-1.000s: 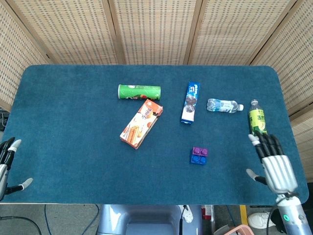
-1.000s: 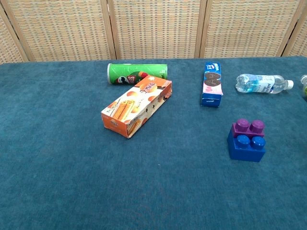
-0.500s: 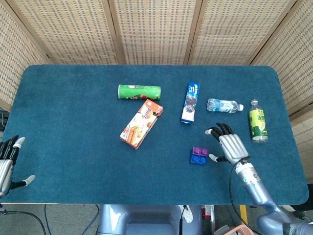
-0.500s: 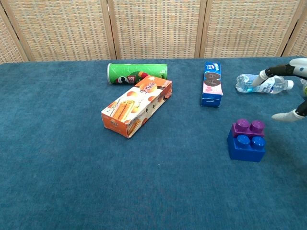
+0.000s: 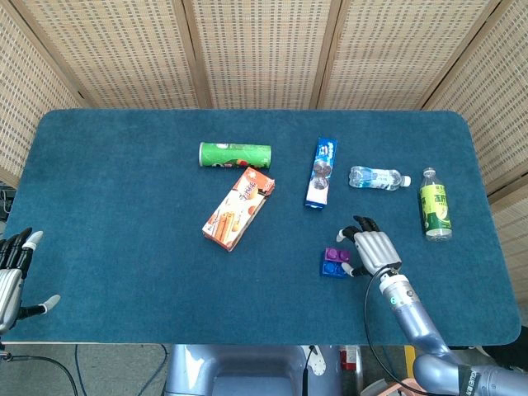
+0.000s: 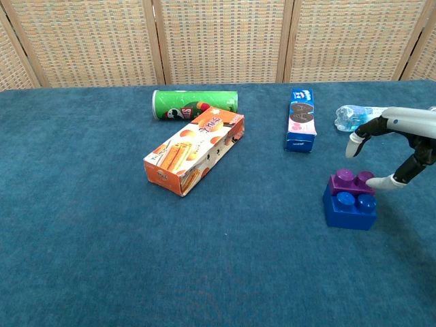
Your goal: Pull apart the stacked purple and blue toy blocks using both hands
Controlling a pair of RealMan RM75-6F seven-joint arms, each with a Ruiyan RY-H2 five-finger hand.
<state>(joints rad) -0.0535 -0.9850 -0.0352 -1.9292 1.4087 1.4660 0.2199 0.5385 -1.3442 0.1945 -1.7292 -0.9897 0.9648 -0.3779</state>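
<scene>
Blocks first: the purple block (image 6: 352,180) sits stacked on the blue block (image 6: 349,209), the pair resting on the blue bench (image 5: 124,223) toward my right front. In the head view I see them at (image 5: 336,255) and (image 5: 334,268), still joined.

My right hand (image 5: 371,248) is just beside the stack on its right side. Its fingers (image 6: 354,143) are spread apart and arch above the purple block without closing, and the thumb tip (image 6: 379,182) lies right at that block's right edge; I cannot tell whether it actually touches. The hand holds nothing.

My left hand (image 5: 11,276) hangs off the bench's left front corner, well apart from the blocks, fingers apart and holding nothing.

Elsewhere on the bench: an orange snack box (image 5: 239,206) lying tilted near the middle, a green chip can (image 5: 235,154) on its side just behind it, and a blue biscuit pack (image 5: 321,172) to the right of those. A clear water bottle (image 5: 377,177) lies on its side further right, and a green drink bottle (image 5: 434,206) lies near the right edge.
</scene>
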